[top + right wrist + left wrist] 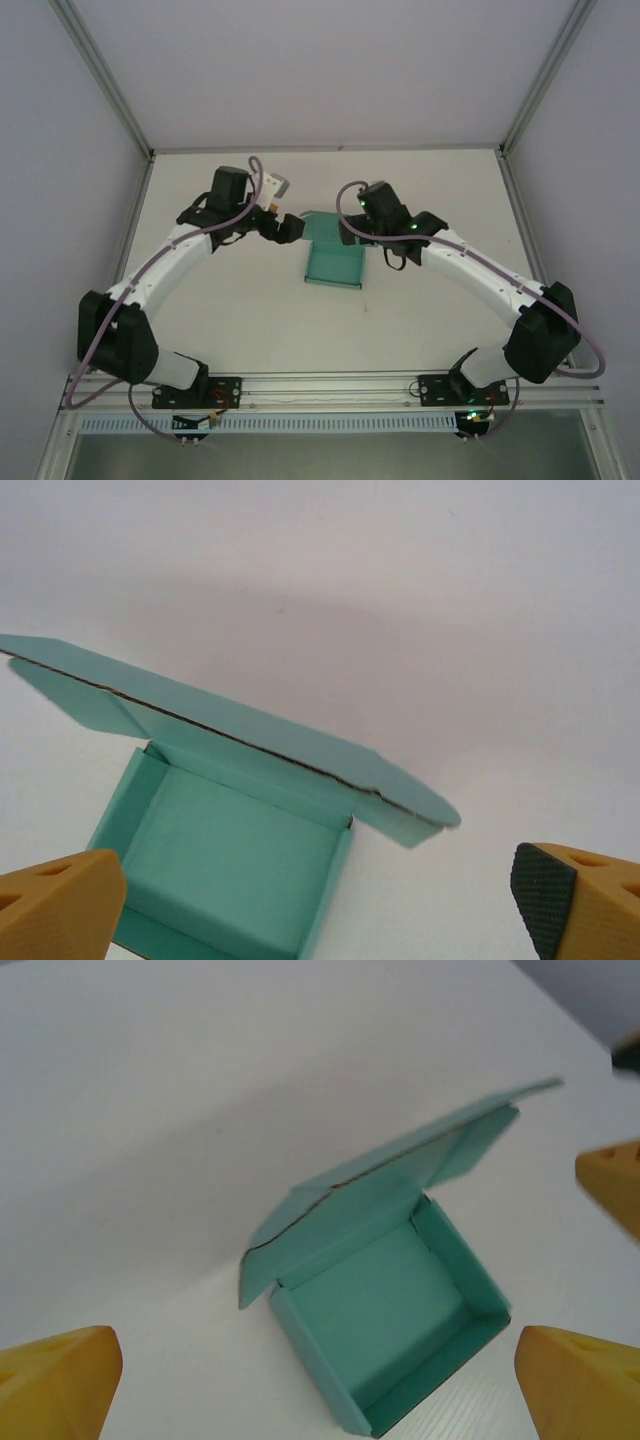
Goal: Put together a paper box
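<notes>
White tabletop [250, 310], pale walls around it, aluminium frame posts [100, 70] at the back corners. Paper box [333, 265] sat about mid-table, base flat on the surface, with one gripper at each of its far corners.

Box state: all four walls were up, forming an open tray with a bare teal floor. Lid [400, 1170] was hinged along the box's far wall and stood raised at a slant away from the tray, not closed. A rounded tab [410, 820] hung off one end of the lid, outside the tray wall, untucked.

Left gripper [285, 228] was just off the box's far-left corner. Jaws were spread wide with nothing between them. In its wrist view the yellow fingers [60, 1380] sat at the two bottom corners, with the box ahead of them and a gap on both sides.

Right gripper [352, 232] was at the box's far-right corner, next to the lid. Jaws were also wide apart and gripped nothing. Its black pad [540, 892] was clear of the cardboard in the wrist view. Top view alone couldn't settle whether it touched the lid edge.
</notes>
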Motion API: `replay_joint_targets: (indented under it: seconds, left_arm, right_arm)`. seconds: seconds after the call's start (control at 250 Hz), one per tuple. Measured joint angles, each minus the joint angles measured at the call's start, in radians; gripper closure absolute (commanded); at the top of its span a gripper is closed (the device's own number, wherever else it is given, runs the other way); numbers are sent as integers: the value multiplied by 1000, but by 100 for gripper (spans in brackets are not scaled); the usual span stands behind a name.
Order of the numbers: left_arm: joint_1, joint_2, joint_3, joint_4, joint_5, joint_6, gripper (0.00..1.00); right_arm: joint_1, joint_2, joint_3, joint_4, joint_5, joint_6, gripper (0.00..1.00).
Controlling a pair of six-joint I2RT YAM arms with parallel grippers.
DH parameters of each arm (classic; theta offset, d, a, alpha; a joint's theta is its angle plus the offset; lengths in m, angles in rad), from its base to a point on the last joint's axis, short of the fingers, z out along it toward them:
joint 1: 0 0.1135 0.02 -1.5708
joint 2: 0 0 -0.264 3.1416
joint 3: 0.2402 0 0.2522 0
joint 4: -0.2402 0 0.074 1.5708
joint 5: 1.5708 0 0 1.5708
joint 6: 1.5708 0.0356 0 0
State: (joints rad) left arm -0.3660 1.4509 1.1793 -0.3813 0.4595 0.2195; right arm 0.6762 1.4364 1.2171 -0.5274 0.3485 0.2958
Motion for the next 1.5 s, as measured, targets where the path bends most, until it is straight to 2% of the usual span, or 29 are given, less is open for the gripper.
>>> replay_joint_targets:
  seconds: [0.132, 0.291, 0.327, 0.403, 0.459, 0.563, 0.647, 0.743, 0.954, 1.122, 1.294, 1.497]
  left_arm:
    - [-43, 137, 119, -84, -2, 113, 7]
    - [-57, 287, 245, -159, -22, 185, 28]
    - [-57, 312, 263, -172, -27, 197, 37]
    - [-57, 346, 286, -195, -32, 220, 48]
    - [-57, 361, 292, -204, -34, 229, 58]
    - [-57, 372, 294, -221, -34, 246, 70]
    - [-58, 373, 296, -222, -34, 258, 80]
    - [-58, 373, 298, -220, -37, 260, 100]
    - [-68, 373, 299, -210, -80, 233, 100]
    - [-92, 373, 299, -162, -194, 161, 100]
    - [-127, 373, 303, -102, -313, 18, 100]
    - [-158, 372, 289, 11, -416, -225, 100]
  right_arm:
    - [-82, 40, 23, 3, -114, -146, 3]
    - [-161, 130, 44, 3, -193, -264, 18]
    - [-171, 151, 48, 0, -204, -285, 20]
    - [-183, 187, 58, -8, -228, -312, 31]
    - [-187, 211, 73, -16, -243, -333, 44]
    - [-190, 246, 96, -16, -259, -352, 62]
    - [-191, 262, 109, -25, -264, -349, 70]
    - [-191, 271, 119, -34, -277, -353, 75]
    - [-193, 271, 121, -42, -291, -351, 88]
    - [-191, 271, 122, -37, -296, -313, 94]
    - [-191, 262, 122, -5, -277, -193, 96]
    - [-179, 261, 122, 89, -179, 2, 96]
